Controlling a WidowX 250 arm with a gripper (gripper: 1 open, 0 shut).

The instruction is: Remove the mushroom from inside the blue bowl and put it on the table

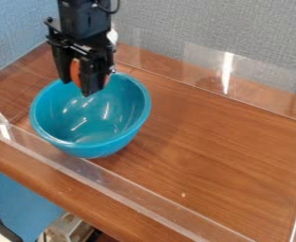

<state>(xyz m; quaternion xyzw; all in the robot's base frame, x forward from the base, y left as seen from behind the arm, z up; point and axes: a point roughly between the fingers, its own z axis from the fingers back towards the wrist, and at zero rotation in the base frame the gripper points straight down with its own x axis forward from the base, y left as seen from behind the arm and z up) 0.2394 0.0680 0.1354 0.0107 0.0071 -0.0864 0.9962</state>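
The blue bowl [92,115] stands on the left part of the brown wood table [214,132], and no mushroom shows in its hollow. My black gripper [86,87] hangs upright over the bowl's far rim, its fingertips just above the inside. The jaws are shut on a small reddish-brown piece, the mushroom [75,71], which the fingers hide for the most part.
Low clear acrylic walls [137,189] edge the table at the front, left and back. A blue-grey wall rises behind. Bare wood stretches to the right of the bowl.
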